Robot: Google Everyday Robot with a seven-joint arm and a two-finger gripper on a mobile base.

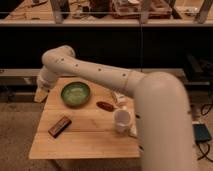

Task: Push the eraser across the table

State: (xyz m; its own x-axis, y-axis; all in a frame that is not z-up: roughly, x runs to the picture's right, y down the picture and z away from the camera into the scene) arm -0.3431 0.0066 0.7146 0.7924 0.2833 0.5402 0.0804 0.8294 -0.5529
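The eraser (59, 126), a small flat dark block with a reddish edge, lies on the front left part of the light wooden table (85, 142). My arm reaches from the right across the whole table. My gripper (41, 94) hangs at the table's far left corner, beyond the eraser and well apart from it, left of the green bowl.
A green bowl (76, 93) stands at the back left. A dark red oval thing (105, 105) lies mid-table. A white cup (121, 120) stands to its right. A pale packet (119, 97) lies behind the cup; my arm covers the table's right side.
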